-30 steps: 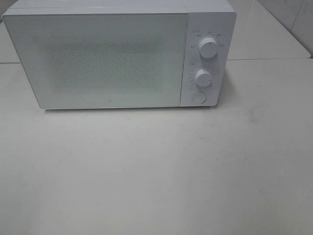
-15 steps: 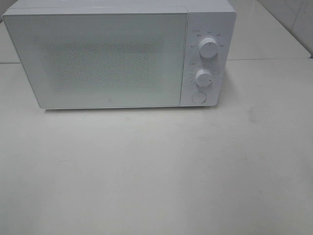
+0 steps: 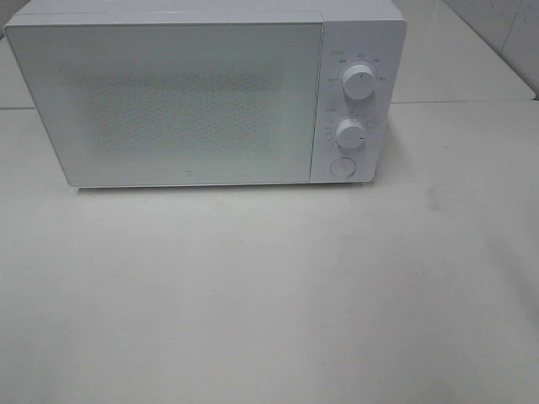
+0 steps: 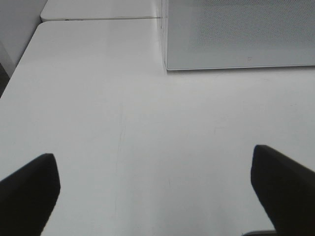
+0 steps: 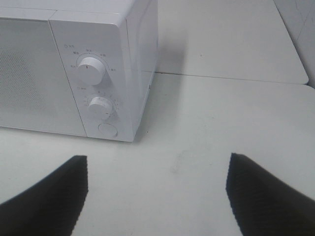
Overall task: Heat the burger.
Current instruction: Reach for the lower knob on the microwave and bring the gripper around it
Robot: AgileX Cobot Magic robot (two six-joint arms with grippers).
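Note:
The burger is not in view in any frame. A white microwave (image 3: pixel 194 93) stands at the back of the table with its door (image 3: pixel 173 105) shut; it also shows in the left wrist view (image 4: pixel 241 34) and the right wrist view (image 5: pixel 74 69). Its panel has two dials (image 3: pixel 359 82) (image 3: pixel 349 133) and a round button (image 3: pixel 341 167). My left gripper (image 4: pixel 155 196) is open and empty over bare table in front of the door's left corner. My right gripper (image 5: pixel 157 196) is open and empty, in front of the control panel (image 5: pixel 96 88). Neither gripper shows in the exterior high view.
The white table (image 3: pixel 269 295) stretches in front of the microwave. A seam (image 3: pixel 463 103) joins it to another table behind. The table's left edge (image 4: pixel 19 69) shows in the left wrist view.

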